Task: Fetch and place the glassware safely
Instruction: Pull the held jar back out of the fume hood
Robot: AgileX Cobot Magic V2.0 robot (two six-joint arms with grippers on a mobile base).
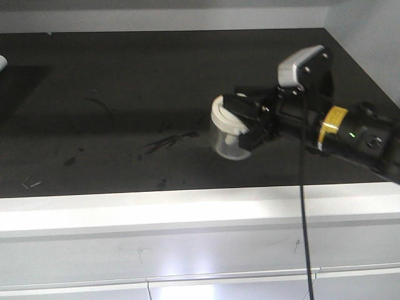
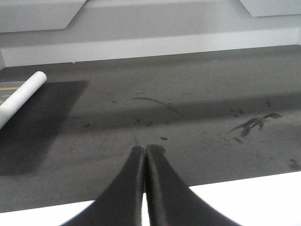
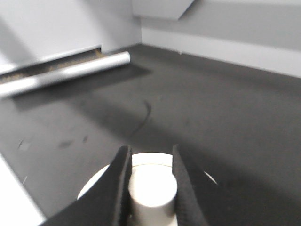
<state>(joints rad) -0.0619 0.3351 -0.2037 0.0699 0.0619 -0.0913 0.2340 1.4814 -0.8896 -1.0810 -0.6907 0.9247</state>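
Observation:
The glass jar (image 1: pixel 227 141) is clear and squat with a round white lid (image 1: pixel 223 115). It is right of centre, seen against the dark counter (image 1: pixel 125 94). My right gripper (image 1: pixel 245 117) reaches in from the right and is shut on the lid's white knob (image 3: pixel 153 190). In the right wrist view the two black fingers (image 3: pixel 121 174) clamp the knob over the lid (image 3: pixel 151 160). I cannot tell whether the jar touches the counter. My left gripper (image 2: pixel 144 149) is shut and empty, low over the counter's front edge, out of the front view.
A white tube (image 2: pixel 21 96) lies at the far left of the counter; it also shows in the right wrist view (image 3: pixel 66 73). The counter has a white front ledge (image 1: pixel 187 203) and grey walls behind and at the right. A black cable (image 1: pixel 304 219) hangs from the right arm.

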